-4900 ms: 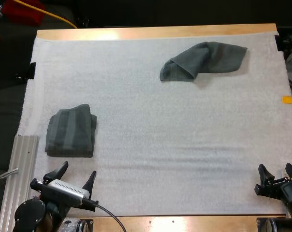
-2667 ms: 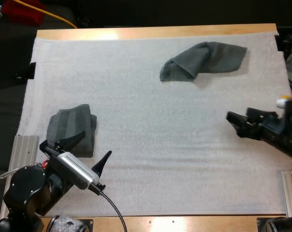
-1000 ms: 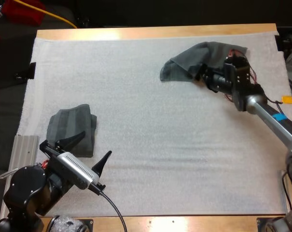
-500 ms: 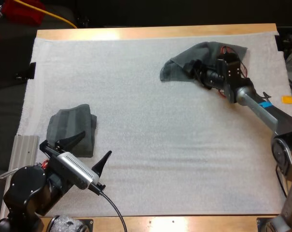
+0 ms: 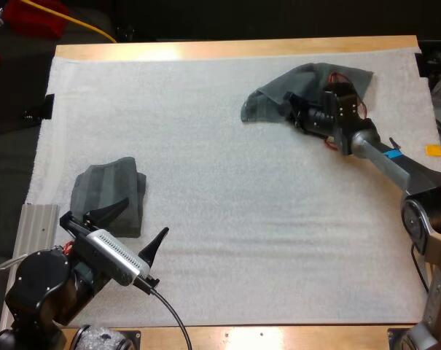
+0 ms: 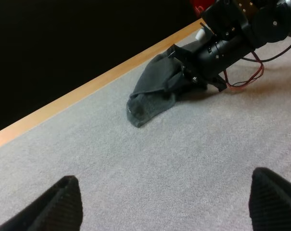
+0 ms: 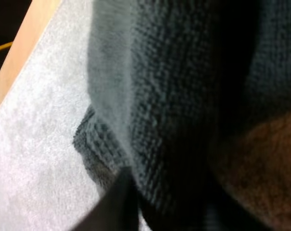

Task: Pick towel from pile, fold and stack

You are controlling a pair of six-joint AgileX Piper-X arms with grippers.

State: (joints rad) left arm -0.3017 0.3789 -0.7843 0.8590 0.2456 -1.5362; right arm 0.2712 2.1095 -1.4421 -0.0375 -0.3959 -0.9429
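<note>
Here, right jaws apart around the crumpled towel (image 5: pixel 267 106); left jaws wide, empty.

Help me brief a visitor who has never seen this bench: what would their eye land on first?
Most striking is the right arm stretched across the white mat, with the right gripper pushed into the crumpled towel near the far edge, right of centre. Next comes the folded towel at the mat's near left, with the left gripper open at its near corner.
</note>
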